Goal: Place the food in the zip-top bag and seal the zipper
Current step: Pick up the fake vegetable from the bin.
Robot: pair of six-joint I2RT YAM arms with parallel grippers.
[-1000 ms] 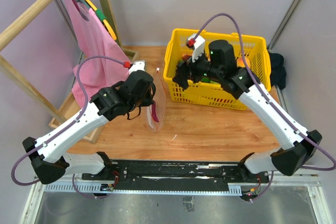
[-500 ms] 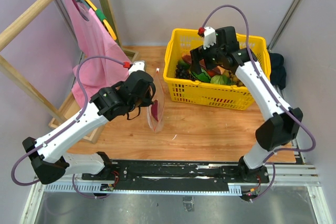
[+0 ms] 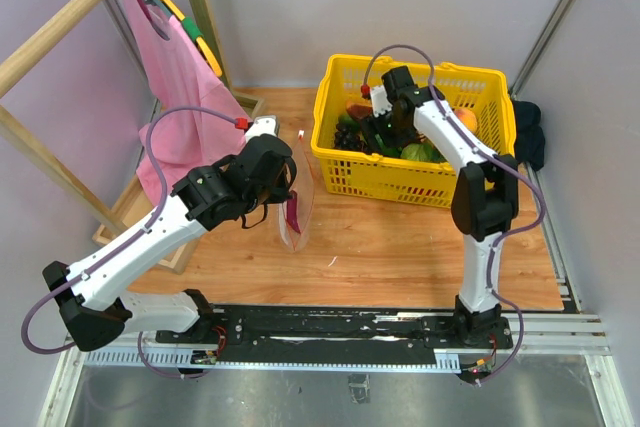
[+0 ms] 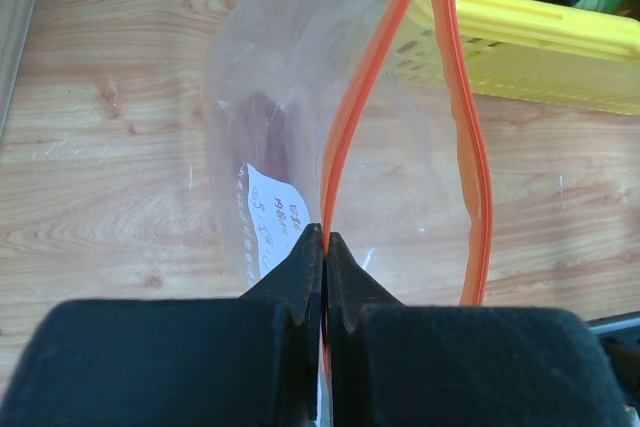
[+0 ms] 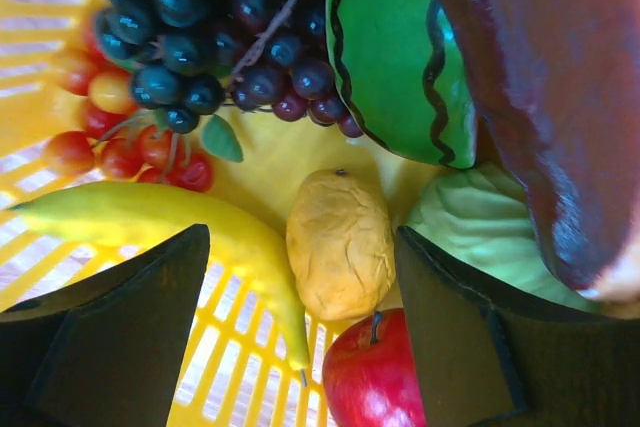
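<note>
Bag (image 3: 297, 209) is standing just beside the basket (image 3: 400, 187) from above, the left pincer (image 3: 284, 191) gripping its rim and the right pincer (image 3: 372, 130) hanging inside the basket; at the left wrist, fingers are squeezing shut on the zipper (image 4: 350, 127); at the right wrist, fingers are gaping wide, holding nothing, straddling a yellow fruit (image 5: 340, 242).

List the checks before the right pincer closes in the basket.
1. Left pincer shut on the zipper: ok.
2. Zip-top bag mouth open, strips apart: ok.
3. Right pincer open: ok.
4. Orange-yellow fruit between its fingers: ok.
5. Banana and red apple clear of the fingers: not ok, both crowd the fruit.
6. Pincer height over the fruit: cannot tell.
</note>
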